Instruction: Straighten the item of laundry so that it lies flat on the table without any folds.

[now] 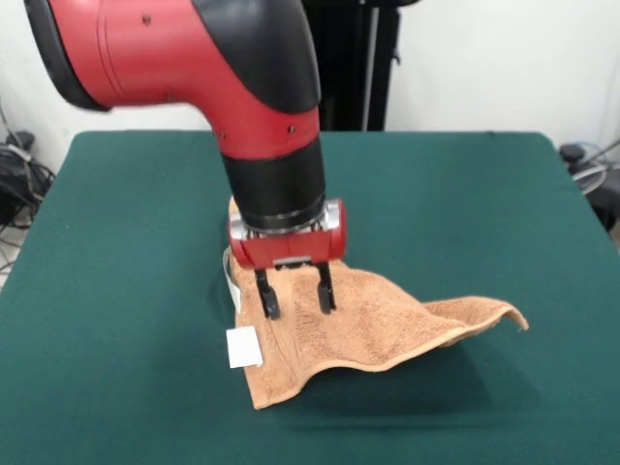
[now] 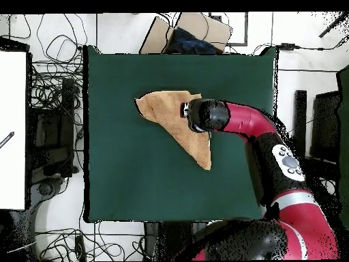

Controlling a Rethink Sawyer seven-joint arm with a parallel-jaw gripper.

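The item of laundry (image 1: 378,329) is an orange-tan terry towel lying folded and rumpled on the dark green table (image 1: 116,242). Its right corner curls up off the cloth, and a white tag (image 1: 243,347) shows at its left edge. My gripper (image 1: 295,295) hangs right above the towel's left part, its two black fingers (image 1: 266,294) spread open and pointing down, tips at or just over the fabric. In the overhead view the towel (image 2: 167,112) forms a long triangle, with the gripper (image 2: 192,117) over its middle, the arm hiding part of it.
Cables and boxes lie on the floor around the table (image 2: 136,184) in the overhead view. A cardboard box (image 2: 194,31) sits past the table's top edge. A white surface (image 2: 12,129) stands at the left.
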